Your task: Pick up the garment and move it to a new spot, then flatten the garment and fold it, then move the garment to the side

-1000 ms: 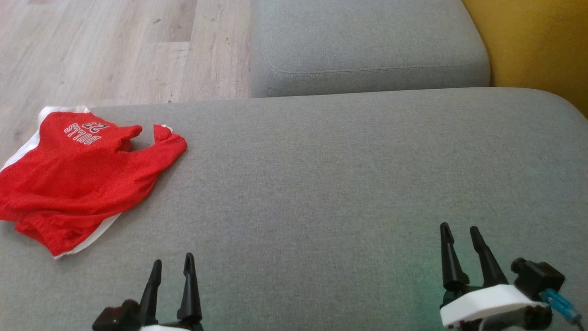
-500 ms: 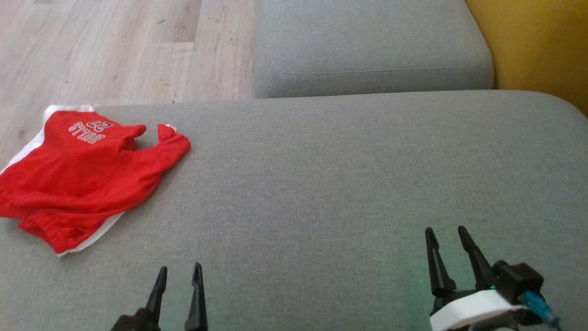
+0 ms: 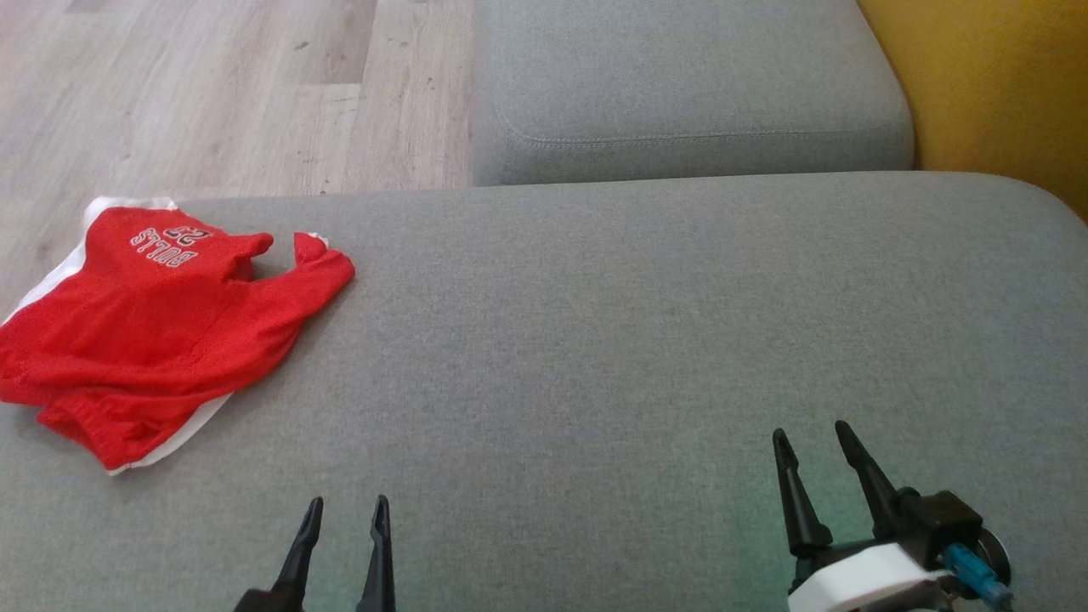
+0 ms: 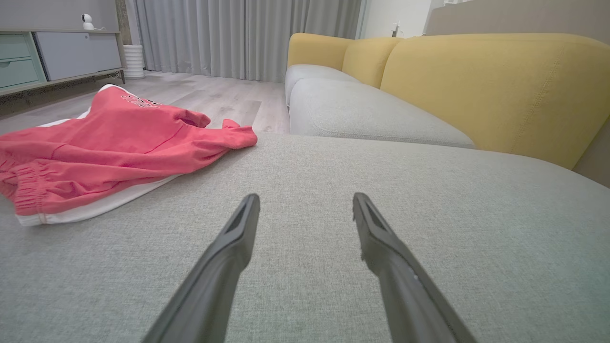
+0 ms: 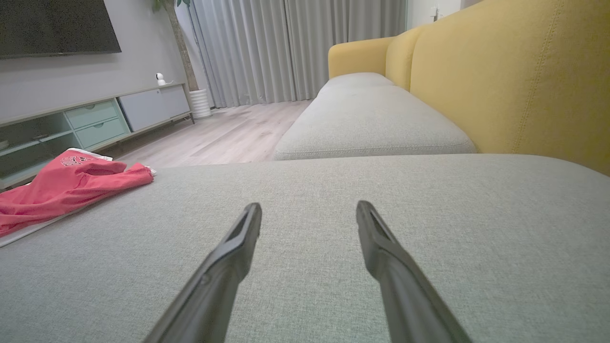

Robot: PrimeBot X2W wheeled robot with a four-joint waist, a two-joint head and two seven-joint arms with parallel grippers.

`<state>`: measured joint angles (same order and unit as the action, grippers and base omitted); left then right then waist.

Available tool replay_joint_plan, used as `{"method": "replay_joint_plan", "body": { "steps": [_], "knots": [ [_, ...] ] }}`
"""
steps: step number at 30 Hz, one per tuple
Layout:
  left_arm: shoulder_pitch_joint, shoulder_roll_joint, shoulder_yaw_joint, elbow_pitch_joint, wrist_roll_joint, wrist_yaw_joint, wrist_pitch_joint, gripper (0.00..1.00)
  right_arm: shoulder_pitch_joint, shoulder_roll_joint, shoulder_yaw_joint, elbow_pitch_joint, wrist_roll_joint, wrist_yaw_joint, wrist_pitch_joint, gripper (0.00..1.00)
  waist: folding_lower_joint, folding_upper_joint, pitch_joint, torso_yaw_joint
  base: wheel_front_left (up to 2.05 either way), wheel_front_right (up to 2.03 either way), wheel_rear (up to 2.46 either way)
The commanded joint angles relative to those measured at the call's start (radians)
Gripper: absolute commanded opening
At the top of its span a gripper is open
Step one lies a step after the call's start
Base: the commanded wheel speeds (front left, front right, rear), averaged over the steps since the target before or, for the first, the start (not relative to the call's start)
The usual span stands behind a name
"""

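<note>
On the grey sofa cushion, far-left corner: red garment lies crumpled. Left gripper and right gripper clear of it, jaws wide, empty.

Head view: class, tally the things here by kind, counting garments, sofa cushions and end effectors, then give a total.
Garment: 1
Cushions: 2, near cushion, far cushion
End effectors: 2, left end effector, right end effector
Total: 5

"BULLS" on red garment, upside down, number unclear
</note>
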<state>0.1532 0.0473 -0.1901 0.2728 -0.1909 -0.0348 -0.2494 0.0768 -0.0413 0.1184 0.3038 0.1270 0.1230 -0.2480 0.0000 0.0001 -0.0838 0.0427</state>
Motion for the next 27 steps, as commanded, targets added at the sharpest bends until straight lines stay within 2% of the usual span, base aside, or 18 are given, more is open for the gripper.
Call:
{"method": "replay_joint_plan", "body": {
  "steps": [1,19,27],
  "knots": [
    [-0.025,0.003,0.031,-0.027,0.003,0.005,-0.012,1.0,-0.022,-0.009,0.019,-0.025,-0.004,0.008,-0.014,1.0,0.0,-0.0001,0.0,0.0,0.0,0.0,0.0],
    [-0.031,0.003,0.028,-0.009,-0.008,0.009,-0.012,1.0,-0.022,-0.009,0.009,-0.017,0.002,0.008,-0.014,1.0,0.0,-0.0001,-0.003,0.009,0.0,0.0,0.0],
    [-0.047,0.006,0.028,-0.005,-0.001,0.007,-0.012,1.0,-0.015,-0.009,0.001,-0.021,0.007,0.008,-0.014,1.0,0.0,-0.0001,-0.005,0.104,0.0,0.0,0.0]
  ]
}}
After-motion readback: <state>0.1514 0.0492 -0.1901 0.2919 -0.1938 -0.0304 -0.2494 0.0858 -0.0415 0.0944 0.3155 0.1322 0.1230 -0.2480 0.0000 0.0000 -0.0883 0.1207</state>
